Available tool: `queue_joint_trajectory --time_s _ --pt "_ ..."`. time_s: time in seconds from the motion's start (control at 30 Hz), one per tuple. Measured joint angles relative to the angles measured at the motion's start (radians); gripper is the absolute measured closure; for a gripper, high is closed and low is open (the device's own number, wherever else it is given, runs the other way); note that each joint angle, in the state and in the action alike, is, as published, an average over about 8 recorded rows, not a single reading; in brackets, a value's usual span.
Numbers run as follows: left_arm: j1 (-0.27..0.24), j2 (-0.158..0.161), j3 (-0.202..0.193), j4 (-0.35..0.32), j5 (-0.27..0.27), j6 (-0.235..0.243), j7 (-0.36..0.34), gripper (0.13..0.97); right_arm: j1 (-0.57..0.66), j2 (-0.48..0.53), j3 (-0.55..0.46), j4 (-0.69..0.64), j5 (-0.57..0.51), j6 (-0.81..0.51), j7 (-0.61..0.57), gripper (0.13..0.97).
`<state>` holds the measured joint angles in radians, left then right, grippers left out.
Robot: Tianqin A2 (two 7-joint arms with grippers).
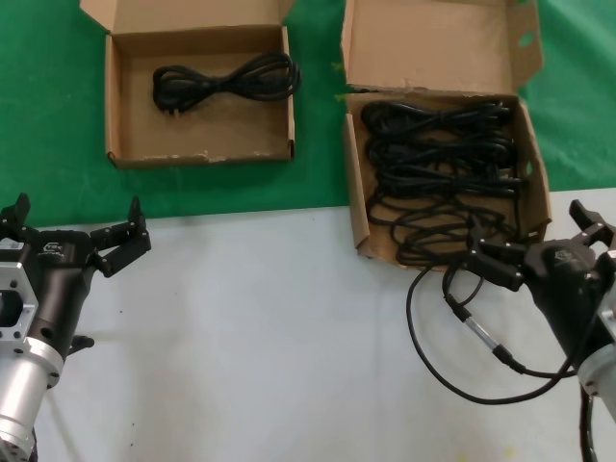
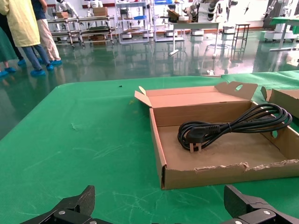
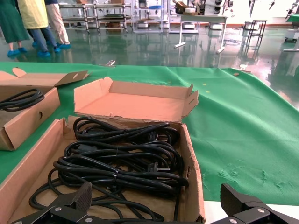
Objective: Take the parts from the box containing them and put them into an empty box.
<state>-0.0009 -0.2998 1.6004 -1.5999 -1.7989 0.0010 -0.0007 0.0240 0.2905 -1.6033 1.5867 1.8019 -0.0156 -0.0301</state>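
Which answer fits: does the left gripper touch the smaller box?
Apart. The head view shows the left gripper over the white table, green cloth between it and the smaller box.

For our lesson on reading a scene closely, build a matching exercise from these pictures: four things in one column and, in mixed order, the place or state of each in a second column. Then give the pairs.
Things
1. smaller box
2. bigger box
3. left gripper
4. right gripper

Places or states
A. open, at the near edge of the box full of cords
B. holds one looped cord
C. open, over the white table, apart from both boxes
D. holds several bundled cords

Pairs: 1-B, 2-D, 3-C, 4-A
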Motion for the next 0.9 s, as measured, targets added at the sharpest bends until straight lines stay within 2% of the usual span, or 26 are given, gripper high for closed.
queue_joint_trajectory --time_s 0.9 --pt "0.0 0.0 0.0 0.0 0.0 0.0 0.0 0.132 0.0 0.0 0.0 0.0 0.0 0.0 0.0 0.129"
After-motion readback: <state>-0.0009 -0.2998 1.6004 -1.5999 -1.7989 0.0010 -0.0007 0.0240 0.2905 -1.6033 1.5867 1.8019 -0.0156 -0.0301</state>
